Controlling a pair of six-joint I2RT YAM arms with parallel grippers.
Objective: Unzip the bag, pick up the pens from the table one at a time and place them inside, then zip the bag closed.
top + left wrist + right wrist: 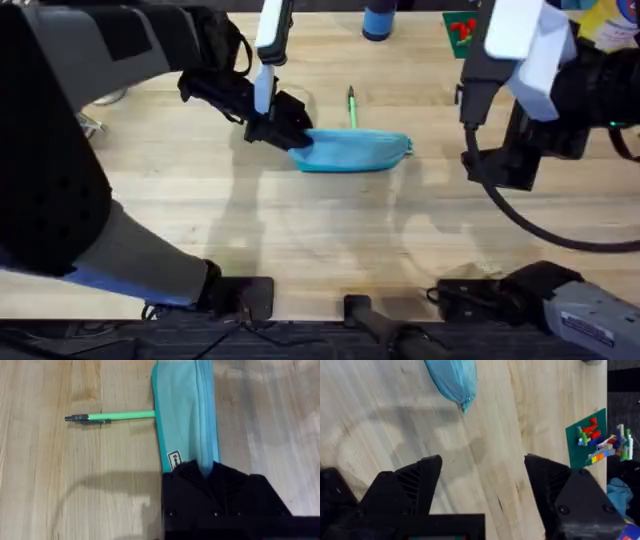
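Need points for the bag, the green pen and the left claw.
bag (360, 150): overhead view, middle of the blue fabric body.
green pen (120, 415): left wrist view, on the green barrel.
left claw (207, 472): left wrist view, between its fingertips, at the bag's end.

Left hand (290, 135) clamped low (fingers together); right hand (482, 485) raised, spread.

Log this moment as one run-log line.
left gripper: shut on bag end | right gripper: open, above table | pen: behind bag

Robotics lab: plank table (300, 220), toy brick model on green baseplate (597, 442).
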